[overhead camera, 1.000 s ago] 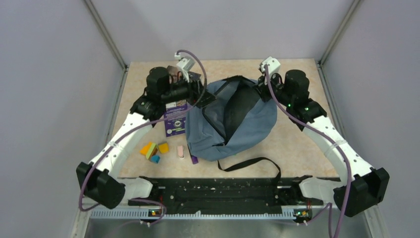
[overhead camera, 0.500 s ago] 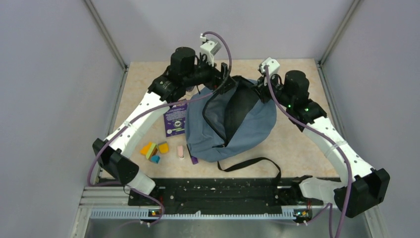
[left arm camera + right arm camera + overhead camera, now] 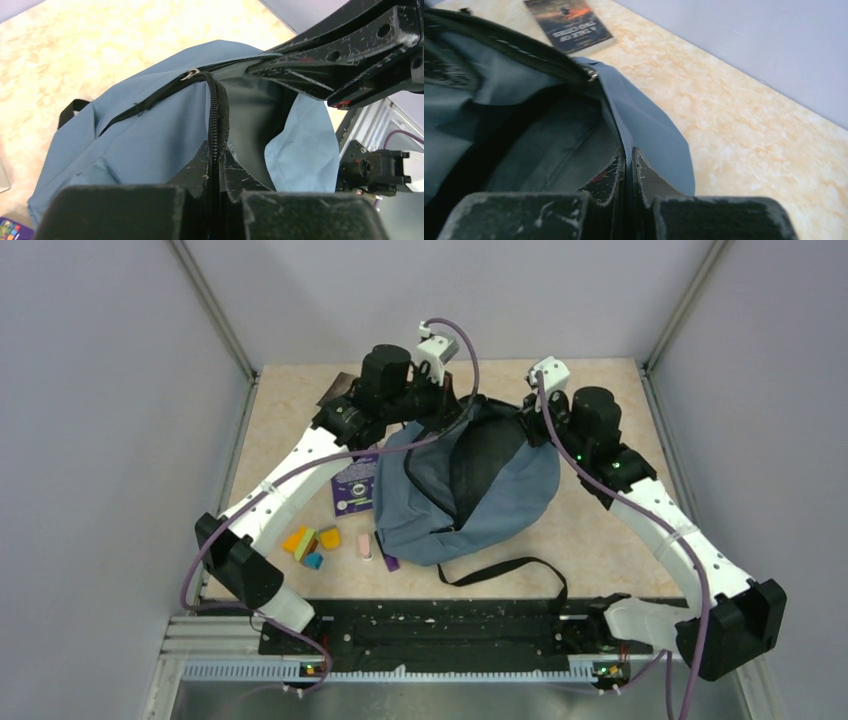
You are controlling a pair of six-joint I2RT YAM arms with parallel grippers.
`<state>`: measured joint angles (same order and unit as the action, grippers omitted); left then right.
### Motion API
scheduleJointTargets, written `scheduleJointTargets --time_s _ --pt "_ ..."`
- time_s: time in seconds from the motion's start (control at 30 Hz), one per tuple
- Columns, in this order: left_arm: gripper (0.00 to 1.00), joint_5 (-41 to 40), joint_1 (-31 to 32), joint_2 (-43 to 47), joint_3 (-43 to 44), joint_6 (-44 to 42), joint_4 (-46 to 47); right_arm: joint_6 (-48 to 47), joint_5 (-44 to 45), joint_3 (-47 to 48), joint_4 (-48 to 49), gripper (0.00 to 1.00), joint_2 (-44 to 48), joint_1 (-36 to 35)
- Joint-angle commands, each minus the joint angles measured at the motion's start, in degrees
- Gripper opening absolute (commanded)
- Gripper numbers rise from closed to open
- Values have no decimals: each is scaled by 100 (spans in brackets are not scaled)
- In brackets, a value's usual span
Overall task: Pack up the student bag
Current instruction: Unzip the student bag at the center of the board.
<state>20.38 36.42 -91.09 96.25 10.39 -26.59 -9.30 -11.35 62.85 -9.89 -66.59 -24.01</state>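
Note:
The student bag (image 3: 500, 495), slate-blue with its main compartment unzipped, lies in the middle of the table. My left gripper (image 3: 458, 408) is at the bag's back left rim. The left wrist view shows it (image 3: 216, 149) shut on the black zipper edge of the bag (image 3: 135, 145). My right gripper (image 3: 526, 426) is at the back right rim. In the right wrist view it (image 3: 628, 151) is shut on the opening's edge, with the grey lining of the bag (image 3: 534, 140) to its left. Between the two grippers the mouth is held open.
A purple book (image 3: 353, 486) lies against the bag's left side. A dark book (image 3: 569, 22) lies at the back left. Coloured blocks (image 3: 310, 542) and a pink eraser (image 3: 365, 546) sit front left. A black strap (image 3: 512, 568) loops toward the near edge.
My left arm moved a short way right and back over the bag's back left part, and its jaws closed on the zipper edge. The right arm stayed still.

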Motion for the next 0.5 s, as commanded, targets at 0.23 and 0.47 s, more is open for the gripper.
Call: scheduleJointTargets --time_s 0.23,0.47 --pt "0 -609 -1043 1322 -1271 763 840 1383 2670 -494 343 0 71 346" --pt "0 -19 -2326 1977 -2037 1307 1136 2036 2860 -729 300 0 -138 1094"
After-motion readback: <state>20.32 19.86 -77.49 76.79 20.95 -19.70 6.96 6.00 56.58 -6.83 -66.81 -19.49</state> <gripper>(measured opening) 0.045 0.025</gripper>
